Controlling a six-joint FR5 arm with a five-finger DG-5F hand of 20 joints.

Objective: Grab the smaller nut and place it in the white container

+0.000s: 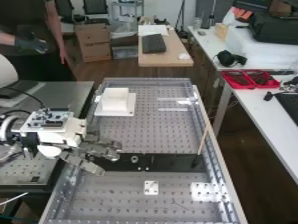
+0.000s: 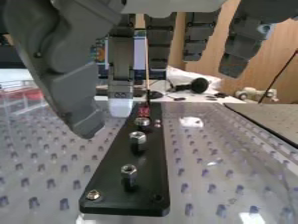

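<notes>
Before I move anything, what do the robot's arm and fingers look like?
Arm: white, rounded shell. Thin black cables run toward the wrist, where a small board with dark parts sits on a white housing. Fingers: dark grey, blocky, segmented, one with a whitish tip.

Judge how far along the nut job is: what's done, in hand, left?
Done: seemingly nothing yet; metal nuts stand on the black plate. In hand: nothing; the open hand hangs by the plate. Left: grasping the smaller nut and placing it in the white container.
</notes>
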